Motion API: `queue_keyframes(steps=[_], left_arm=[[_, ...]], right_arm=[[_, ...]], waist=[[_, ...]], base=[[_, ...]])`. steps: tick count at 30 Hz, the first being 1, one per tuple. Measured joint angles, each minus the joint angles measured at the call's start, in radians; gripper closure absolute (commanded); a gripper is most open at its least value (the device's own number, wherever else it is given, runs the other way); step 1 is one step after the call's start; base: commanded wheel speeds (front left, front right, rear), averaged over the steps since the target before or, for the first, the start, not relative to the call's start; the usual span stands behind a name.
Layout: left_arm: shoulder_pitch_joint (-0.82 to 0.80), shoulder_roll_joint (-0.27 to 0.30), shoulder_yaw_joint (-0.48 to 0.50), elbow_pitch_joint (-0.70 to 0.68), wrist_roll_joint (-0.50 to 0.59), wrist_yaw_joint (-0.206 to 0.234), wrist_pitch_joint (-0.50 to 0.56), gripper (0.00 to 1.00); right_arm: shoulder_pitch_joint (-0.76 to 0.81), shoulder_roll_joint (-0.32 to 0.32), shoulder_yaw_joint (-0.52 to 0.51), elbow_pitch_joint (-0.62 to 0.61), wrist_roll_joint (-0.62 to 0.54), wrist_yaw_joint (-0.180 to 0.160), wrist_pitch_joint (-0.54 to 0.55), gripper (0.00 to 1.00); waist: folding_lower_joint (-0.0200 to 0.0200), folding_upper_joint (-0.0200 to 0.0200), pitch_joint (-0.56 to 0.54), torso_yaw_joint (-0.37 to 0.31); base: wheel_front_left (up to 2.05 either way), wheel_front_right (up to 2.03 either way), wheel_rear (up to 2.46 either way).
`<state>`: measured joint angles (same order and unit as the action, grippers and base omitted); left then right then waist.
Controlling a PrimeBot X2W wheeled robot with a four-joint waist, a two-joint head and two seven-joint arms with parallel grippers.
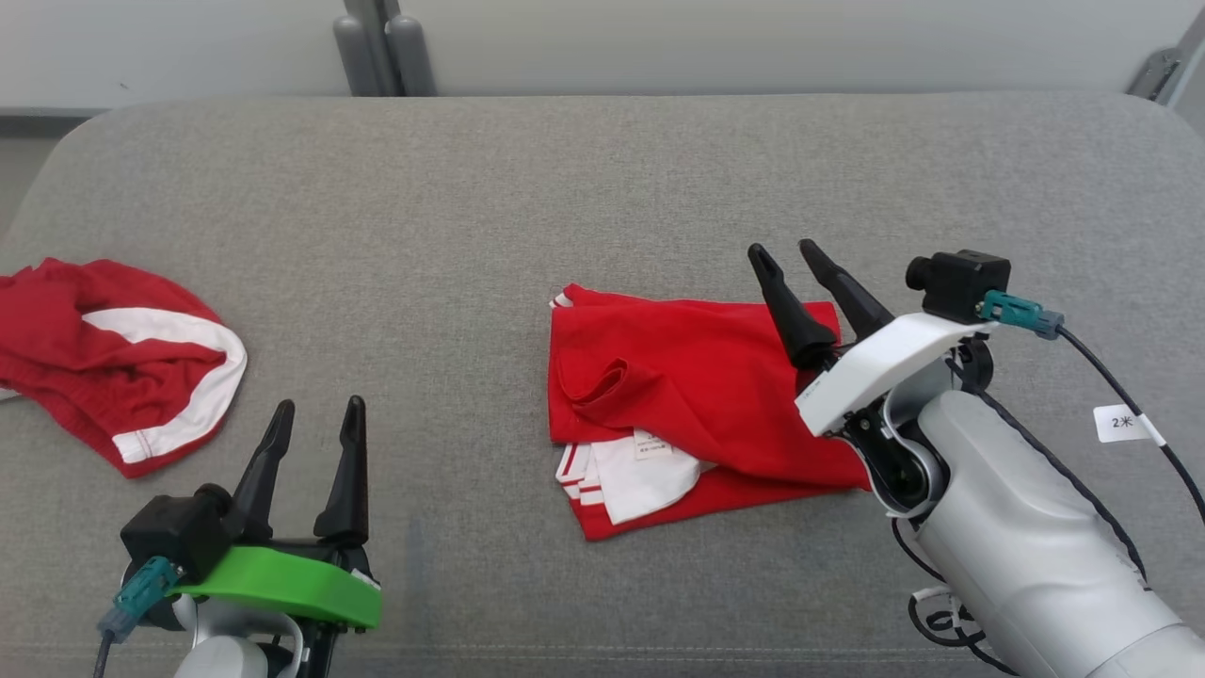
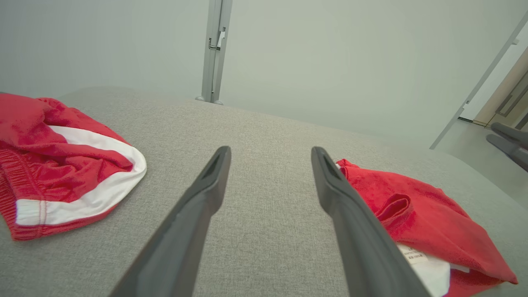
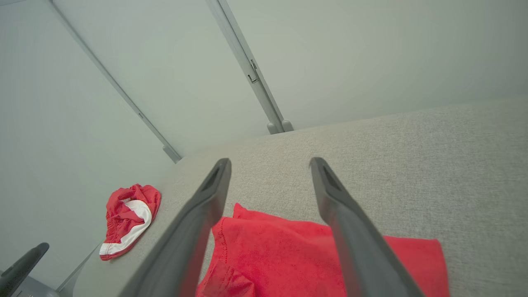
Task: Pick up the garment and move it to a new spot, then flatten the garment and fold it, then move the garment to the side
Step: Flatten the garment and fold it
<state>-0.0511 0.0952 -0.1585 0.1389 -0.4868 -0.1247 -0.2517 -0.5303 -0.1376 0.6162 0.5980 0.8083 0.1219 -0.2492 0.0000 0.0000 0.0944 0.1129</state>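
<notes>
Where the grey padded surface [image 1: 471, 235] spreads across the head view, two red garments lie well apart on it. One is the folded garment [image 1: 697, 395], lying right of centre with a white lining and striped hem showing at its near edge. The other is a crumpled red-and-white garment [image 1: 113, 358] at the far left, cut off by the edge of the picture.

The right gripper [image 1: 784, 250] slants over the folded garment's right side, its two fingers spread wide and holding nothing. They are clear of the cloth, and its white wrist and pale forearm hide the garment's right edge. The left gripper [image 1: 318, 407] hovers over bare surface between the two garments, its two fingers equally wide apart and empty. A small label on the white lining is too fine to read.
</notes>
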Motion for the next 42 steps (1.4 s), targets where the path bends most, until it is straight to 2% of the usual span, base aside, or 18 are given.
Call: queue_keyframes(steps=[5,11,18,24,34,42], left_arm=[[0.000,0.002,-0.044,-0.011,0.003,0.000,0.000,0.00],[-0.001,0.012,-0.172,-0.012,0.008,0.000,0.000,0.00],[-0.022,0.029,-0.250,0.030,0.001,0.000,0.001,0.00],[-0.068,0.057,-0.335,0.073,-0.003,0.000,0.041,0.00],[-0.175,0.095,-0.377,0.149,-0.013,0.000,0.074,0.00],[-0.242,0.098,-0.405,0.197,-0.047,0.000,0.075,0.00]], right_arm=[[0.014,-0.028,-0.027,-0.022,-0.016,-0.009,-0.001,0.00],[0.070,-0.046,-0.100,-0.081,-0.021,-0.026,-0.001,0.00],[0.107,-0.037,-0.156,-0.149,-0.034,-0.036,-0.001,0.00],[0.130,-0.023,-0.169,-0.191,-0.063,-0.036,-0.001,0.00],[0.154,-0.006,-0.203,-0.248,-0.091,-0.036,-0.001,0.00],[0.175,0.004,-0.226,-0.271,-0.109,-0.035,-0.001,0.00]], waist=[[0.0000,0.0000,-0.007,-0.045],[0.0000,0.0000,-0.010,-0.093],[0.0000,0.0000,-0.004,-0.139],[0.0000,0.0000,0.008,-0.180],[0.0000,0.0000,0.048,-0.250],[0.0000,0.0000,0.075,-0.287]], base=[[0.00,0.00,0.00],[0.00,0.00,0.00],[0.00,0.00,0.00],[0.00,0.00,0.00],[0.00,0.00,0.00],[0.00,0.00,0.00]])
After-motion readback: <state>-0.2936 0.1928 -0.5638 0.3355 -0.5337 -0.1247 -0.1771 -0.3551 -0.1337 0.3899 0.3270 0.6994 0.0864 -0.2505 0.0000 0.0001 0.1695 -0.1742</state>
